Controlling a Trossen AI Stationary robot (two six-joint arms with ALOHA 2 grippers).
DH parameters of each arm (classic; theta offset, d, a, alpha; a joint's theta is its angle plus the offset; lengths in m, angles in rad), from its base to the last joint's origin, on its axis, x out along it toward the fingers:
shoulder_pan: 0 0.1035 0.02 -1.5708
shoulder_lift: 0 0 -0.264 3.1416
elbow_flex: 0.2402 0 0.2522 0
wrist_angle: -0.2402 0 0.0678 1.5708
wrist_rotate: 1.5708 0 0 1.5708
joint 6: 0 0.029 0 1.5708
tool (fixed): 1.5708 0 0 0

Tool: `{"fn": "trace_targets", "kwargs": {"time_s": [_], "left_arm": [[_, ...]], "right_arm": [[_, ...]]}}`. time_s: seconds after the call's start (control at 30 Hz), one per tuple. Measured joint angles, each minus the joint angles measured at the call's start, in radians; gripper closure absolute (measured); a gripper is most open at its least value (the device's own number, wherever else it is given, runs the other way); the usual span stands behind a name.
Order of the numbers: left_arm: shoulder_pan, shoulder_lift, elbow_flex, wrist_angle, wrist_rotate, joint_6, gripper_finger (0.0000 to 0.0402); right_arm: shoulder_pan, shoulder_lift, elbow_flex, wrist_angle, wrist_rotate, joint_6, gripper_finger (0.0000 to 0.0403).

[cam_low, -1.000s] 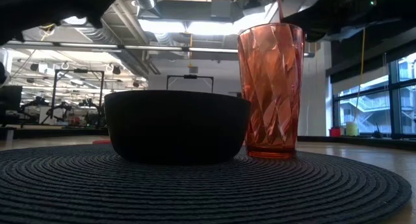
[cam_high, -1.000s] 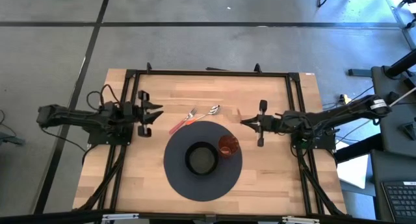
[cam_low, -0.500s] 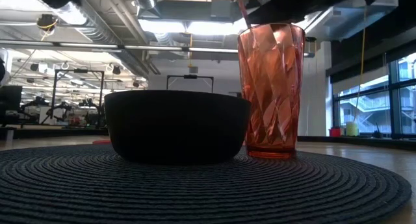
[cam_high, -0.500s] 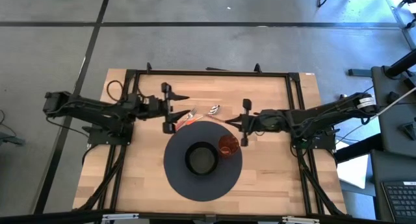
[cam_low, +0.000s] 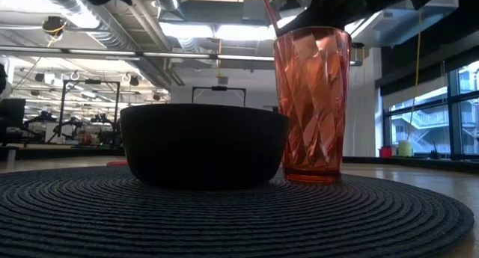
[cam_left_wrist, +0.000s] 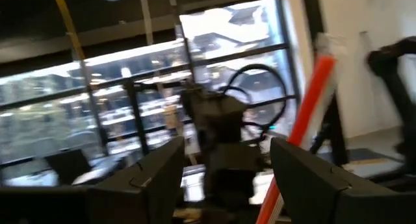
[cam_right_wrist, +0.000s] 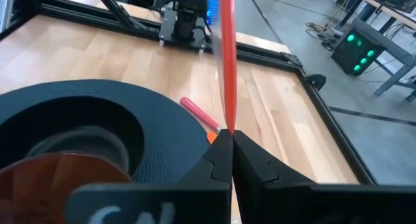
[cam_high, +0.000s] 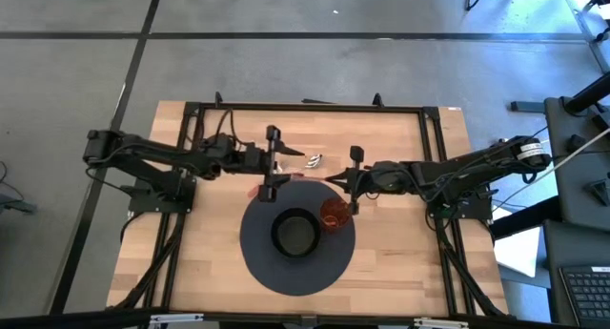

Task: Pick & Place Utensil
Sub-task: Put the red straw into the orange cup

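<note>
Wooden surface (cam_high: 400, 262) near its far edge: right tool (cam_right_wrist: 231, 141) clamped on red-handled utensil (cam_right_wrist: 227, 62) beside cup (cam_high: 334, 215); left tool (cam_high: 271, 162) fingers apart close by. Collision or cup tipping is judged possible.

Robotics lab or workshop, exposed ceiling ducts (cam_low: 112, 19), metal test rigs (cam_low: 71, 101) behind, concrete floor (cam_high: 286, 62), framed wooden worktop (cam_high: 400, 262)

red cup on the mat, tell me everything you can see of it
The red cup is a tall translucent tumbler, plastic by the look, with faceted diagonal sides, wider at the rim than at the base. It stands upright on the dark round woven mat, close beside the black bowl on the right arm's side; contact cannot be told. The right gripper hangs near its rim.
</note>
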Motion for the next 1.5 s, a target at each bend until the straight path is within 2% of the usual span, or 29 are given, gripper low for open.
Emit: {"fn": "trace_targets", "kwargs": {"time_s": [0.17,0.6,1.17,1.5], "left_arm": [[0.0,0.006,0.009,-0.011,0.084,-0.029,0.018],[0.001,-0.089,0.009,-0.129,0.076,-0.023,0.018],[-0.02,-0.088,0.009,-0.052,0.072,-0.048,0.018],[-0.02,-0.025,0.061,-0.049,0.071,-0.052,0.0188]], "right_arm": [[-0.001,0.0,0.0,-0.005,0.0,-0.001,0.04],[-0.001,-0.045,0.0,-0.009,0.0,-0.003,0.04],[-0.024,-0.037,0.0,-0.004,-0.009,0.001,0.04],[-0.048,0.011,0.0,0.014,-0.008,-0.005,0.04]]}}
